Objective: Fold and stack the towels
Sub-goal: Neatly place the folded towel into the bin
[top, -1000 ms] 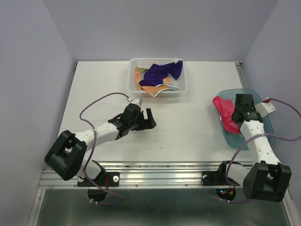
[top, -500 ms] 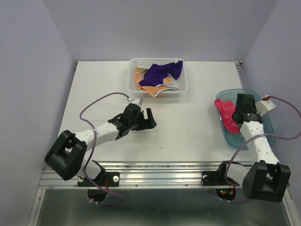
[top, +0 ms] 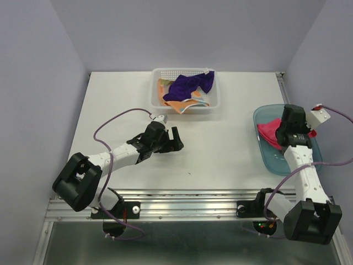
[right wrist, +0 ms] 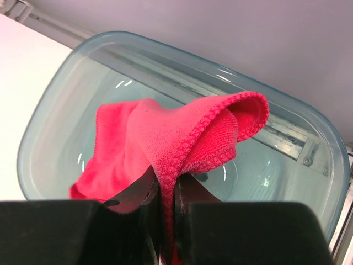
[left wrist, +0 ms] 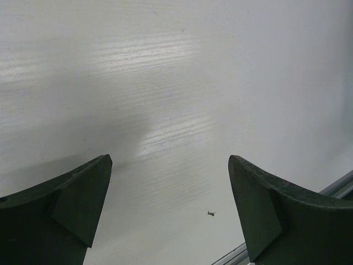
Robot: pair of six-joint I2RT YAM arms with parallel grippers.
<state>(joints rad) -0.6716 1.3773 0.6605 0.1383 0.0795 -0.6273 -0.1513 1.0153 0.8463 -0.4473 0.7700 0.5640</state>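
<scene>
My right gripper [right wrist: 168,190] is shut on a fold of the hot pink towel [right wrist: 165,138], which hangs bunched over the teal tray [right wrist: 49,110]. From above, the pink towel [top: 269,132] lies over the tray [top: 265,152] at the right, with the right gripper [top: 287,128] above it. The purple towel [top: 187,84] and the orange dotted towel [top: 177,105] lie crumpled in the white basket [top: 156,73] at the back. My left gripper [top: 172,140] stands open over bare table [left wrist: 165,83], with nothing between its fingers [left wrist: 77,204].
The white table [top: 220,149] ends in a metal rail [top: 182,199] at the near edge. A small dark speck [left wrist: 210,213] lies on the table near that rail. Lilac walls close the back and both sides.
The right arm has swung toward the right and back, carrying the pink towel farther over the tray. The left arm has not moved.
</scene>
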